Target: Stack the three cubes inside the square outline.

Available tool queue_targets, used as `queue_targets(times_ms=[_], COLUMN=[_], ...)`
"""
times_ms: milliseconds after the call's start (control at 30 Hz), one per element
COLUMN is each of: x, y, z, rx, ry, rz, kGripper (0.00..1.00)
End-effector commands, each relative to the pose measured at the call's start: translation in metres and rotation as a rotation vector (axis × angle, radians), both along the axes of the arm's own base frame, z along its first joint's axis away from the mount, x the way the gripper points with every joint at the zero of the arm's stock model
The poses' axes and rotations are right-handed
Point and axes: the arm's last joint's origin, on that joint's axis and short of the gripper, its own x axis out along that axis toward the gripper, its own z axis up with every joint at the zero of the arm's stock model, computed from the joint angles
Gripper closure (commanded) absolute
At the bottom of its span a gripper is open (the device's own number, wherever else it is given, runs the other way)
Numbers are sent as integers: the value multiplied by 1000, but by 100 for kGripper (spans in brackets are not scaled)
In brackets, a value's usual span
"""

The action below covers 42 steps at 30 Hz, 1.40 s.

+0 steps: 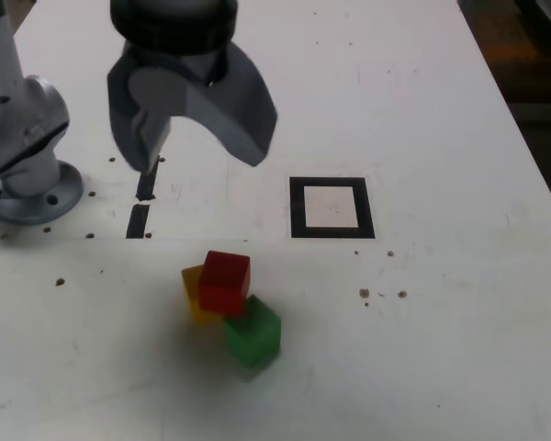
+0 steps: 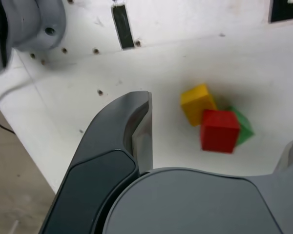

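The red cube (image 1: 225,282) rests raised on the yellow cube (image 1: 195,294) and the green cube (image 1: 253,334), which touch each other on the white table, nearer the camera than the square outline (image 1: 297,209). The outline's white centre holds nothing. My gripper (image 1: 200,152) hangs open and empty high above the table, toward the exterior view's left of the outline and farther back than the cubes. In the wrist view one dark finger (image 2: 136,131) is seen beside the red cube (image 2: 219,130), yellow cube (image 2: 197,101) and green cube (image 2: 243,127). A corner of the square outline (image 2: 285,12) shows.
Two short black tape strips (image 1: 140,220) lie on the exterior view's left of the outline, partly behind my gripper. The arm's grey base (image 1: 28,175) stands at the far left. Small screw holes dot the table (image 1: 459,349). The table edge and brown floor (image 2: 10,195) show in the wrist view.
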Motion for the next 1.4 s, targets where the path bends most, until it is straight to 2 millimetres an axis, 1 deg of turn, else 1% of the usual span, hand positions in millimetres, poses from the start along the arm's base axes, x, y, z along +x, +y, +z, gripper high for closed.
queue_targets(times_ms=[0, 100, 167, 267, 433, 567, 700, 900, 1000, 1133, 1367], x=[8, 14, 17, 20, 24, 26, 28, 31, 32, 32, 32], y=[-24, -43, -48, -49, -45, -43, -43, -43, -44, -44, -44], z=[-3, -6, -11, -23, -45, -62, -72, -76, -79, -83, -84], rx=[12, 22, 34, 57, 76, 77, 89, 106, 114, 116, 105], ry=[9, 6, 15, 49, 99, 120, 137, 132, 126, 128, 124], rz=[2, 37, 60, 89, 117, 125, 124, 122, 121, 121, 124], kGripper=[3, 3, 3, 3, 4, 7, 14, 38, 47, 52, 52])
